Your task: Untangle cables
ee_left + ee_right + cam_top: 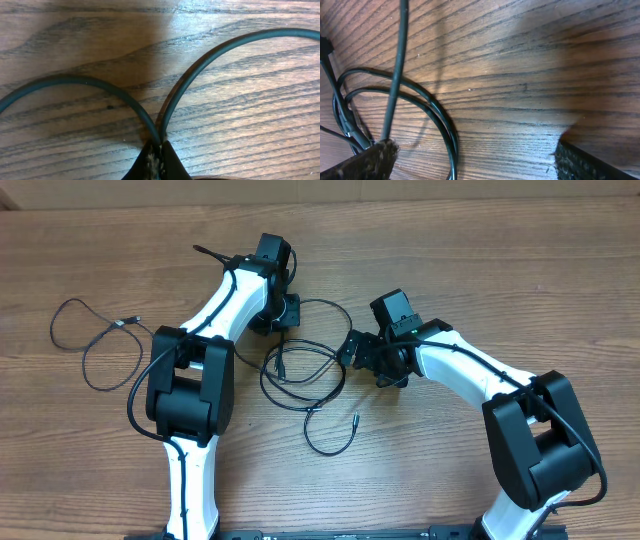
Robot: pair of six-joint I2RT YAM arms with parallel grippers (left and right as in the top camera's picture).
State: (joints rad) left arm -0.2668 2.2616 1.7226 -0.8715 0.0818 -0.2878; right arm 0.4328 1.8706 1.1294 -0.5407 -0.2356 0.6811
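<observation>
Left gripper: pinched shut on a loop of the tangled cables. Right gripper: jaws wide; best take one strand, then draw apart slowly.

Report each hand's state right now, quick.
Left hand: closed, pinching the black cable.
Right hand: open, holding nothing.

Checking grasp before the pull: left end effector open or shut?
Shut. The left end effector pinches the cable; two strands run out from its closed tips in the left wrist view.
</observation>
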